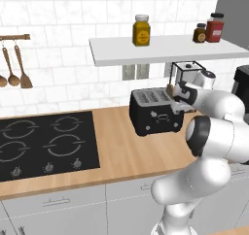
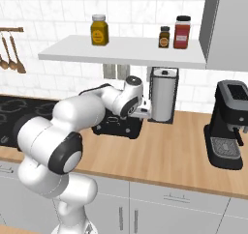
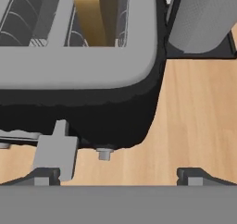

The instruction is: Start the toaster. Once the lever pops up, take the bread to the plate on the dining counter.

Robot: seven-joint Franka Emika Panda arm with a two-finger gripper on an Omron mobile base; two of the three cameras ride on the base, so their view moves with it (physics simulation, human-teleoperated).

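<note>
The black toaster [image 1: 154, 113] stands on the wood counter against the tiled wall, and my arm hides most of it in the right base view [image 2: 117, 127]. The tan bread [image 3: 94, 15] sits upright in one of its silvery top slots and peeks out there [image 1: 170, 89]. My gripper [image 3: 120, 177] hangs open over the toaster's right end [image 1: 176, 94], with nothing between its fingers. A grey lever tab [image 3: 55, 150] juts from the toaster's dark end face just beside one fingertip [image 3: 44, 176]. The plate and the dining counter are out of view.
A paper towel roll in a black holder [image 2: 162, 95] stands right behind the gripper. A black coffee machine [image 2: 227, 124] is further right. The black hob [image 1: 46, 144] lies left of the toaster. A white shelf [image 1: 160, 48] with jars hangs overhead.
</note>
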